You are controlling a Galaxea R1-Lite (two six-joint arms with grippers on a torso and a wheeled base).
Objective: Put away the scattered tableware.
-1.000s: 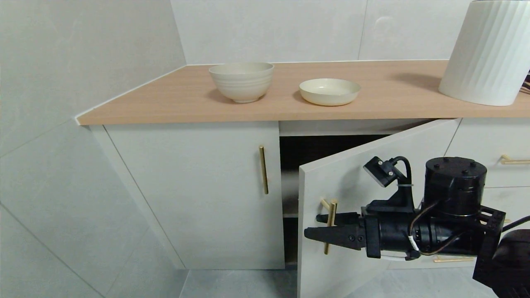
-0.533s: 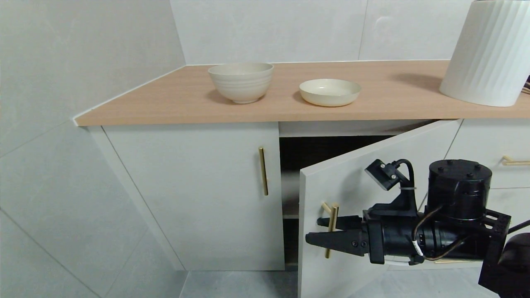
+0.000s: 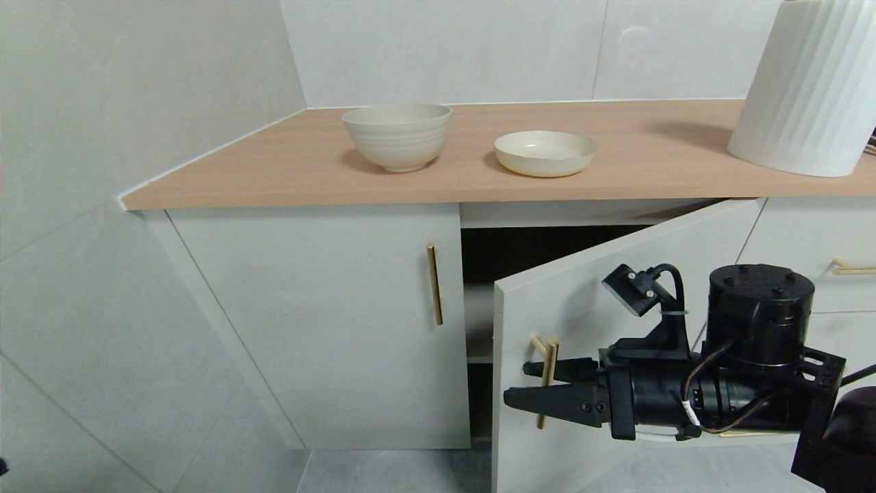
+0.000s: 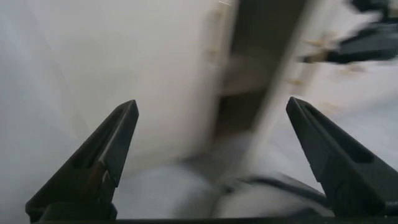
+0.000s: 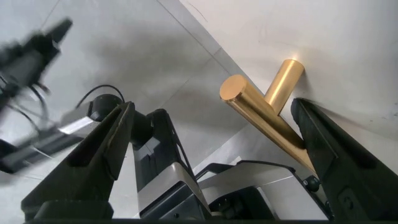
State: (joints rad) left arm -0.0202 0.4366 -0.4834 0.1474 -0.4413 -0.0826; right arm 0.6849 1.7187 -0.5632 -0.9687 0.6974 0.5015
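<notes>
A deep cream bowl (image 3: 397, 135) and a shallow cream plate (image 3: 545, 151) stand side by side on the wooden countertop (image 3: 308, 164). Below them the right cabinet door (image 3: 582, 287) stands partly open, with a dark gap beside it. My right gripper (image 3: 517, 383) is at that door's brass handle (image 3: 549, 349). In the right wrist view the right gripper (image 5: 211, 106) is open, with the handle (image 5: 261, 121) between the fingers and close to one of them. My left gripper (image 4: 212, 102) is open and holds nothing; it is low down, facing the blurred cabinet front.
The left cabinet door (image 3: 328, 315) is shut, and its brass handle (image 3: 434, 284) is vertical. A tall white ribbed container (image 3: 807, 89) stands at the right end of the countertop. Tiled wall closes off the left side. Drawers with brass handles (image 3: 852, 267) sit to the right.
The head view has shifted slightly. My right gripper stays at the door handle, and the door's angle looks nearly the same.
</notes>
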